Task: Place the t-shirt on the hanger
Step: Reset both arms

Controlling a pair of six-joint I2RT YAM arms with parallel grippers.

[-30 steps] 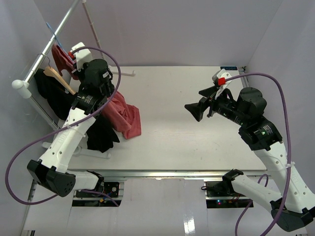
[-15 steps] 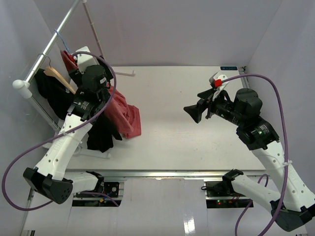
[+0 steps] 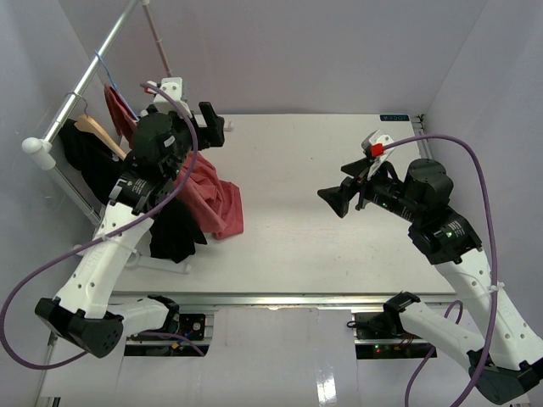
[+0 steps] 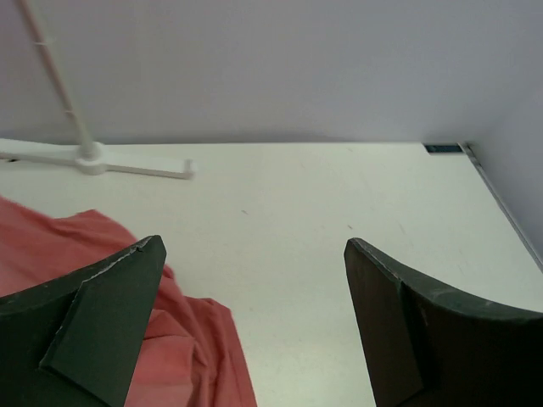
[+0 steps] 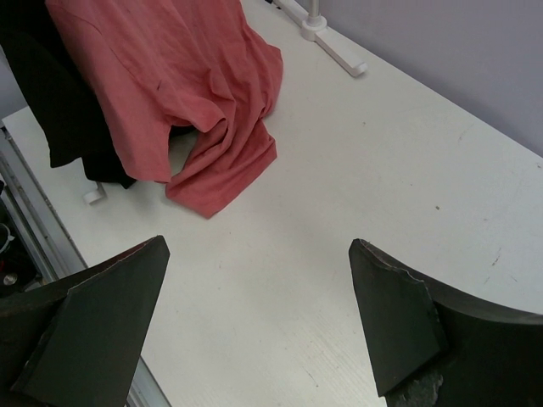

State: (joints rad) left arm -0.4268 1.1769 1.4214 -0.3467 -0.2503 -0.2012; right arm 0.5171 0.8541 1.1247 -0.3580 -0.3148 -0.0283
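The left tool stands wide open and empty just over the t-shirt, likely held clear so the cloth hangs free. The right tool, spread as wide and holding nothing, points left at it from well apart. The t-shirt, soft salmon cloth in loose folds, hangs at the left of the table, its hem pooled on the smooth white top. The thin blue wire hanger hooks the white rail; whether both shoulders sit on it I cannot tell.
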